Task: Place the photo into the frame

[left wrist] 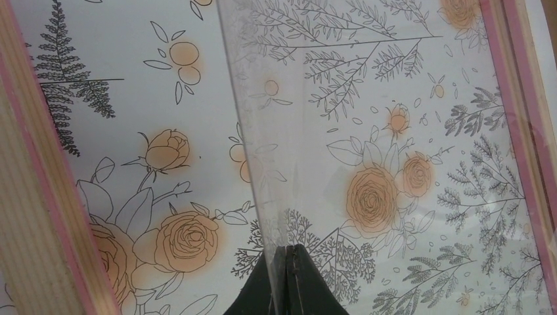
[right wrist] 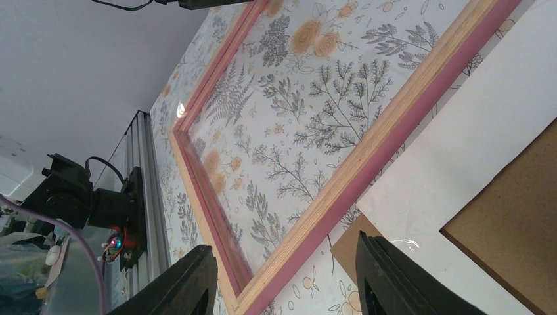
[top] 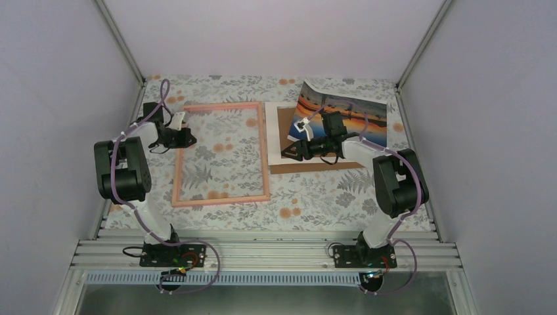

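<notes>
my left tool [left wrist: 287,251] is pinched shut over the frame [top: 265,151], long axis near-far; my right tool [right wrist: 286,256] stands half open, empty; the photo [top: 348,115] lies left-right.

A tabletop [top: 315,197] covered in a pale cloth printed with grey ferns and orange roses fills the floor of a booth with plain lilac-grey walls [top: 59,98], and a ribbed metal rail [top: 263,252] runs along its near edge. On the right half lies a flat white mat border [top: 274,131]. A brown backing board [top: 286,123] shows in its middle, and more brown juts out past its near edge.
</notes>
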`<state>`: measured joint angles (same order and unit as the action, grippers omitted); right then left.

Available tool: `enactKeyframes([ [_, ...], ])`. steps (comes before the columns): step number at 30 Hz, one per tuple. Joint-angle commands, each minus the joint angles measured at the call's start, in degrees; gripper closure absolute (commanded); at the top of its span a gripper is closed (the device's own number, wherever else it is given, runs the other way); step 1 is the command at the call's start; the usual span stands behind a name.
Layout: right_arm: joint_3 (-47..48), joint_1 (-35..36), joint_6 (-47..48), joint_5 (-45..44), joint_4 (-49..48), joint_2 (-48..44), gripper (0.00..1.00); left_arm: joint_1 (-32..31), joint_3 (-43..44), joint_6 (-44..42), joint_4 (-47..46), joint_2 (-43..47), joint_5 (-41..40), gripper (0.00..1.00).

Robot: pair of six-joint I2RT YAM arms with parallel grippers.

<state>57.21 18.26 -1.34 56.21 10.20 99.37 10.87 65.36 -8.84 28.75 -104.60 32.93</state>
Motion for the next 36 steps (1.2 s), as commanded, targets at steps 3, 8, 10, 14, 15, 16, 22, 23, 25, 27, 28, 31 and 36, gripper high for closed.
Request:
enactKeyframes([
  [3,-1.14,-0.41,0.49,0.02,-1.45,-0.71,0.47,0.72,0.58,-1.91,1.39,2.17,-1.34,0.98],
  [8,-1.13,-0.36,0.37,-0.12,-1.67,-0.70,0.47,1.37,0.44,-1.88,1.31,2.27,-1.54,0.98],
  [10,-1.14,-0.37,0.33,-0.22,-1.75,-0.68,0.46,1.51,0.40,-1.80,1.31,2.24,-1.64,0.98],
  [14,-1.18,-0.41,0.20,-0.13,-1.82,-0.69,0.47,1.61,0.33,-1.84,1.39,1.82,-1.48,0.98],
  [15,-1.23,-0.42,0.25,-0.17,-1.84,-0.72,0.47,1.61,0.25,-1.87,1.39,1.77,-1.39,0.97],
  [16,-1.21,-0.42,0.21,-0.14,-1.85,-0.75,0.47,1.61,0.11,-1.83,1.33,1.77,-1.18,0.98],
  [22,-1.45,-0.38,0.15,0.08,-2.18,-0.73,0.47,1.56,-0.64,-1.22,0.74,1.33,-0.13,0.98],
  [23,-1.53,-0.37,0.11,0.13,-2.27,-0.76,0.47,1.60,-0.80,-1.10,0.58,1.25,0.06,0.98],
  [25,-1.79,-0.34,-0.08,0.20,-2.64,-0.71,0.47,1.61,-0.77,-0.66,0.28,0.96,0.53,0.98],
  [27,-2.05,-0.31,-0.39,0.36,-3.17,-0.57,0.47,1.61,-0.73,-0.29,0.04,0.63,1.26,0.98],
  [28,-2.24,-0.33,-0.53,0.49,-3.38,-0.47,0.47,1.61,-0.73,-0.03,-0.12,0.31,1.59,0.98],
  [31,-2.22,-0.23,-1.04,0.89,-3.92,0.06,0.47,1.53,-0.68,0.67,-0.79,-0.36,3.07,0.98],
  [36,-2.14,0.47,-1.74,1.52,-4.91,1.60,0.47,1.31,-0.73,2.31,-2.61,-2.10,4.95,0.98],
])
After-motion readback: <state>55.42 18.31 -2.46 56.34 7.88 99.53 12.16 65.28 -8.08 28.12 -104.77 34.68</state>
